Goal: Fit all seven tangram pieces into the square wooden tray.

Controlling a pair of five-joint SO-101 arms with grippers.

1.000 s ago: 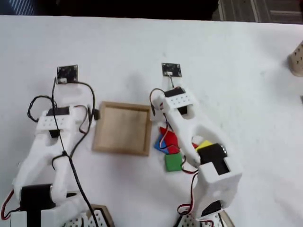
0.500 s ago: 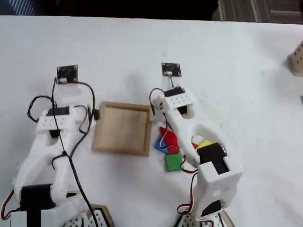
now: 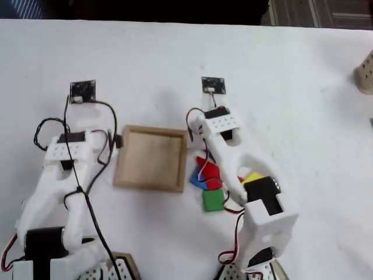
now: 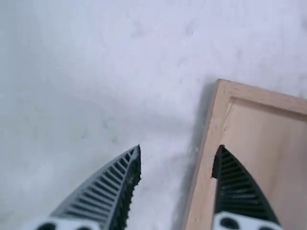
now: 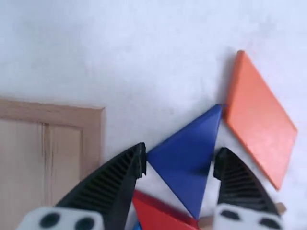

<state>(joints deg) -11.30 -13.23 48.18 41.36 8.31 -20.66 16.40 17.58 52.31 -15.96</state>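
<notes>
Beside the tray (image 5: pixel 53 114) — a flat blue triangle (image 5: pixel 184 154).

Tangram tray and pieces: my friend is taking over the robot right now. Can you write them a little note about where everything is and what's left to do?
Left pincer: open and holding nothing, with one finger over the table and the other over the rim of the wooden tray.
Right pincer: open, with a finger on either side of the blue triangle, not closed on it.
Pieces: the blue triangle, orange piece, red piece, green square and yellow piece lie clustered on the table beside the tray. The arm hides part of the pile.
Done: nothing is in the tray.
Left: every piece, probably the blue triangle first.
</notes>
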